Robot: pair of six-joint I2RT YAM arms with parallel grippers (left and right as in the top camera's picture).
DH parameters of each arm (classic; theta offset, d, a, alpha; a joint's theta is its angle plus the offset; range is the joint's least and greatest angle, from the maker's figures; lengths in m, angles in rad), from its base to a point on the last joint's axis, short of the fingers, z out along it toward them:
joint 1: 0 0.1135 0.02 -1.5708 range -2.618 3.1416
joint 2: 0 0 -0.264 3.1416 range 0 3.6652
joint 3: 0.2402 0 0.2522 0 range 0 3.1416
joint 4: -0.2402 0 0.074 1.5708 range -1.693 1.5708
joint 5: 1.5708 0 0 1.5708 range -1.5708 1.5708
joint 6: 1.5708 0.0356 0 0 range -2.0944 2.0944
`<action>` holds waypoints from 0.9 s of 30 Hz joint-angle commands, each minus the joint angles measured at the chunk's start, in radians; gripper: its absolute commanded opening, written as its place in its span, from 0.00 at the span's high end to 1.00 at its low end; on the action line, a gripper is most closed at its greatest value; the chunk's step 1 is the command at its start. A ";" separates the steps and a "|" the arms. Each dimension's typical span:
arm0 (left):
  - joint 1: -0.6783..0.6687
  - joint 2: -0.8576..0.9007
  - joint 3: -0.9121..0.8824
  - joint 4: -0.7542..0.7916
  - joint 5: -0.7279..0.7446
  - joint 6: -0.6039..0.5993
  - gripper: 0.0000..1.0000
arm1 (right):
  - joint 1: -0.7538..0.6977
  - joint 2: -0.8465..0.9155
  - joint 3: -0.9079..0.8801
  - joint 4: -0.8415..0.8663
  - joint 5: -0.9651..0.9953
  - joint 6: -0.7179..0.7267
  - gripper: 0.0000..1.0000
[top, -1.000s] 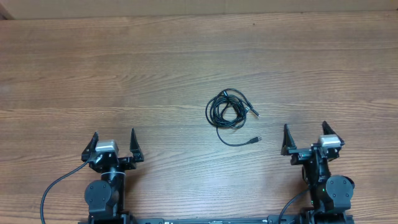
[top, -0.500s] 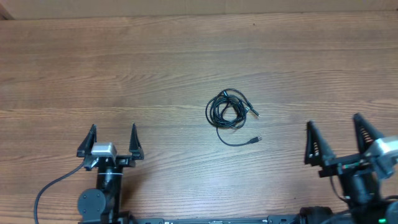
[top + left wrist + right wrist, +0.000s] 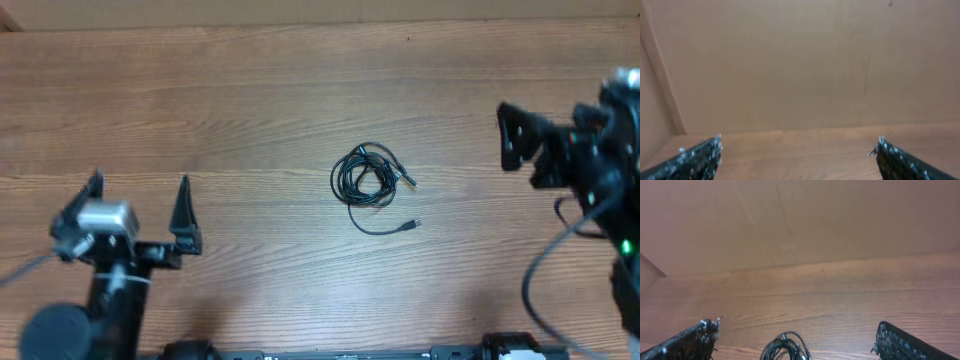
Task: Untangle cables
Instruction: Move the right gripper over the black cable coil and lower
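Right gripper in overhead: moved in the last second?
Yes. The right gripper went up the frame and slightly right: earlier below the cables, now roughly level with them. The cables stayed put.

A coiled bundle of thin black cables (image 3: 364, 177) is lying near the middle of a wooden table (image 3: 250, 100), well apart from both robot arms. One loose strand is trailing from the coil toward the near right and ending in a small plug (image 3: 414, 224), while a second plug end (image 3: 409, 184) is poking out just right of the loops. At the near left, the left gripper (image 3: 138, 192) is hanging above the bare wood, its two dark fingers (image 3: 184, 204) spread wide. At the right edge, the right gripper (image 3: 515, 140) is pointing left toward the coil, motion-blurred, its jaws hard to read. A thicker black arm cable (image 3: 535, 275) is curving beneath it.
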 commanded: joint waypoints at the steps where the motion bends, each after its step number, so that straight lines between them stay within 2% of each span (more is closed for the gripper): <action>1: 0.004 0.163 0.220 -0.115 0.115 0.019 0.00 | -0.001 0.032 0.052 -0.004 -0.036 0.000 0.00; 6: 0.004 0.416 0.516 -0.394 0.252 0.019 0.00 | -0.001 0.056 0.052 -0.026 -0.075 0.000 0.00; 11: 0.004 0.584 0.683 -0.592 0.302 0.053 0.00 | -0.001 0.057 0.052 -0.055 -0.082 0.000 0.00; 17: 0.004 0.634 0.702 -0.637 0.360 0.051 0.00 | -0.001 0.057 0.052 -0.083 -0.111 0.000 0.00; 21: 0.004 0.634 0.703 -0.652 0.457 0.022 0.00 | -0.001 0.057 0.052 -0.093 -0.175 0.000 0.00; 23: 0.004 0.632 0.703 -0.660 0.521 0.092 0.00 | -0.001 0.057 0.052 -0.102 -0.195 0.000 0.00; 25: 0.004 0.623 0.705 -0.658 0.503 0.144 0.00 | -0.001 0.057 0.052 -0.107 -0.194 0.000 0.00; 27: 0.002 0.608 0.717 -0.647 0.433 0.111 0.00 | -0.001 0.057 0.052 -0.112 -0.193 0.000 0.00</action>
